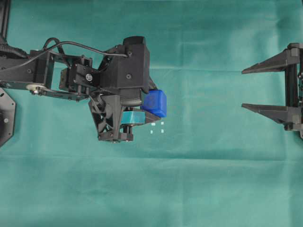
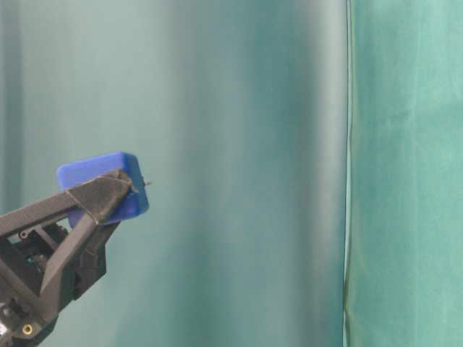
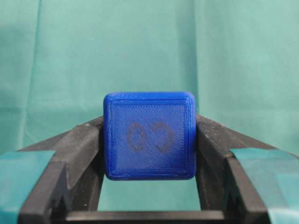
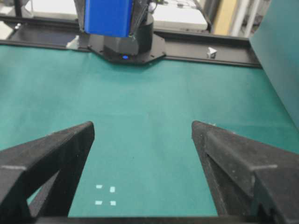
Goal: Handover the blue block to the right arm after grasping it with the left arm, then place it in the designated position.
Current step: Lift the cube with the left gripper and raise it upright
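Two grippers must meet, so I should carry the blue block (image 1: 156,102) level toward my right gripper (image 1: 246,89) and leave its free faces exposed for those fingers. My left gripper (image 1: 152,102) is clamped on the block, off the table. The right gripper's jaws stand wide apart and empty, well ahead.

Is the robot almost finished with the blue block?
Not yet. Done: the left gripper has picked up the blue block and holds it above the cloth. Left: the right gripper waits open and apart for the handover, and the white marks have nothing on them.
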You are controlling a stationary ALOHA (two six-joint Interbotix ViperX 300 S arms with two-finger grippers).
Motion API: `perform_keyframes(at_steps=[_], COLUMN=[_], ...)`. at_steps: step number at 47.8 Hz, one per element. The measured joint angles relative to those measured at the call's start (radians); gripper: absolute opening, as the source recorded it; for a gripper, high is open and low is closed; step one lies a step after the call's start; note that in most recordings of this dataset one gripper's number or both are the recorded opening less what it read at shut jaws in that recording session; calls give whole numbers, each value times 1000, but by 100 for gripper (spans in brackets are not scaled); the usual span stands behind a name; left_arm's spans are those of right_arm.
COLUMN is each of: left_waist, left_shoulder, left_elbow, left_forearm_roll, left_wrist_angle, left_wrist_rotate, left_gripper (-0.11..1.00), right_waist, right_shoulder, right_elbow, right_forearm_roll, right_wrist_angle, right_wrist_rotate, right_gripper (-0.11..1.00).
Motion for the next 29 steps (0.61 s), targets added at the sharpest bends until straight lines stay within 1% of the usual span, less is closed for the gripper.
perform_keyframes(at_steps=[29], left_waist=[0], left_shoulder=[0], left_elbow=[0], left_forearm_roll=[0], left_wrist_angle=[0], left_wrist_rotate=[0], left_gripper=[46], right_waist=[0], right_shoulder=[0], right_elbow=[0], right_forearm_roll=[0], right_wrist_angle=[6], right_wrist_rotate=[0], right_gripper=[94])
